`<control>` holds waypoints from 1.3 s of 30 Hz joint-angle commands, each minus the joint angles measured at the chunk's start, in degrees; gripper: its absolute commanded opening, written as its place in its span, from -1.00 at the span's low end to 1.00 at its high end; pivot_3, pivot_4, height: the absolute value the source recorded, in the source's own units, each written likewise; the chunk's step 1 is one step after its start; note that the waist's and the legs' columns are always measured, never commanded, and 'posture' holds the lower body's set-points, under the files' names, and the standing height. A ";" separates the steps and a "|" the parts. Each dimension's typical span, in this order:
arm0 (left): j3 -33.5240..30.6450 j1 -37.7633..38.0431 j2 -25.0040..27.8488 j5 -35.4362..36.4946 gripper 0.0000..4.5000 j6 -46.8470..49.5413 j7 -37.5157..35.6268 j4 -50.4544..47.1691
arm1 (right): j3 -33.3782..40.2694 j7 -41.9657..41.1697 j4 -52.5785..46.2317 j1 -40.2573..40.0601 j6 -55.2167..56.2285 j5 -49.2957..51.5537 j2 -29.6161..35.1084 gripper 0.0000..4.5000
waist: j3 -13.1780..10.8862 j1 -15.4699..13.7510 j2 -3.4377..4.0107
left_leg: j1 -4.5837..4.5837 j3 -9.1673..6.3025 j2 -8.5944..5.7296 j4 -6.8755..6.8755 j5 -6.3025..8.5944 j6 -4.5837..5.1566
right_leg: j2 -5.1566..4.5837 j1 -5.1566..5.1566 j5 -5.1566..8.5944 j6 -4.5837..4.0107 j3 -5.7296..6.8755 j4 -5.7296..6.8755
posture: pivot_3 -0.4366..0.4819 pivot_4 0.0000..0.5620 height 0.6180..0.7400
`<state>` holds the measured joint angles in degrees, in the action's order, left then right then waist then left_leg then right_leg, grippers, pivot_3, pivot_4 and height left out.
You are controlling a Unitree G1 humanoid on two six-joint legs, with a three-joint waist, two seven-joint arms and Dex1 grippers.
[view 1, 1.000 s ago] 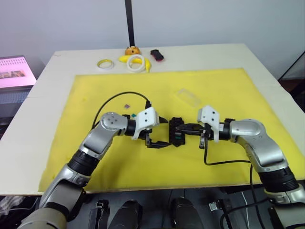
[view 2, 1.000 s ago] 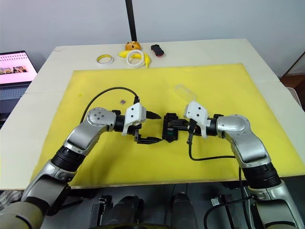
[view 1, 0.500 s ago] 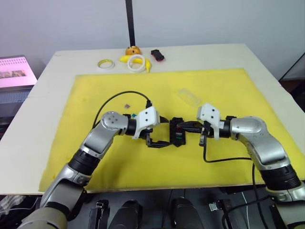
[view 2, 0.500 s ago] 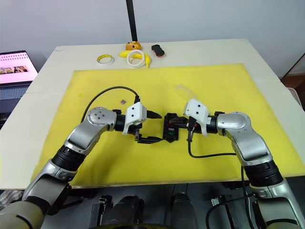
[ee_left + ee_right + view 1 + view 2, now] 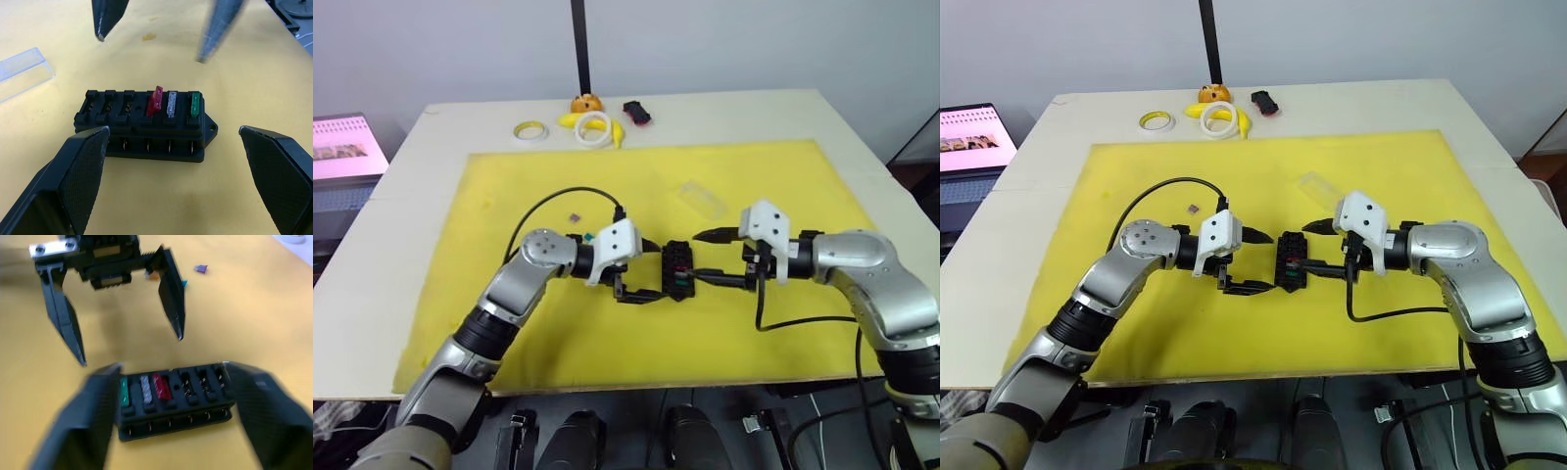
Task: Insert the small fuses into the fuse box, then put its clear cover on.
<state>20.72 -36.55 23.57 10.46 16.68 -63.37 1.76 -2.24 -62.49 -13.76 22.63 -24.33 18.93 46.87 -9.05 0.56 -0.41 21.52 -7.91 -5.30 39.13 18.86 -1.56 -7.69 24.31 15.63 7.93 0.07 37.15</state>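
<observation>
Fuse box (image 5: 146, 125), frame centre: rigid, light, may slide; two fuses (image 5: 173, 103) seated, red one leaning, not fully in. Loose fuses (image 5: 200, 269) tiny; pinch by flat sides. Left gripper (image 5: 641, 269), right gripper (image 5: 710, 257): jaws wide, empty.

Bright, even light falls from overhead, leaving only soft, short shadows beneath the arms on the yellow mat (image 5: 558, 323). No strong glare shows. Near the fuse box (image 5: 171, 404), the right gripper's own fingers (image 5: 88, 416) are smeared with blur.
</observation>
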 commanded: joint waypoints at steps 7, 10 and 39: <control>-0.64 0.20 0.30 -0.18 1.00 -0.83 0.07 -1.80 | -2.69 0.53 4.73 2.41 9.48 -6.08 -0.87 0.62 | 0.00 0.07 0.00 | -0.01 0.01 0.01 0.00 0.00 0.00 | 0.01 0.01 0.00 0.00 0.00 0.00 | -0.05 -0.47 1.00; -0.66 0.13 0.31 -0.19 1.00 -0.64 0.19 -1.89 | -3.29 0.33 6.27 3.29 10.65 -7.12 -1.04 0.62 | 0.00 0.02 0.00 | 0.00 0.00 0.01 0.00 0.00 0.00 | 0.01 0.01 0.00 0.00 0.00 0.00 | -0.05 -0.47 1.00; -0.95 0.10 0.58 0.03 1.00 -0.17 1.35 -2.21 | -4.60 0.24 8.65 4.77 10.86 -9.13 -3.36 0.62 | 0.00 0.05 0.00 | 0.00 0.00 0.01 0.00 0.00 0.00 | 0.01 0.01 0.00 0.00 0.00 0.00 | -0.05 -0.47 1.00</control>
<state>20.72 -36.26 24.07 10.46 16.85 -62.23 1.48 -7.00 -62.51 -4.00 27.08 -13.82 9.78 43.74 -9.05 0.61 -0.41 21.52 -7.91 -5.29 39.13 18.86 -1.56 -7.69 24.32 15.63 7.93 0.07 37.16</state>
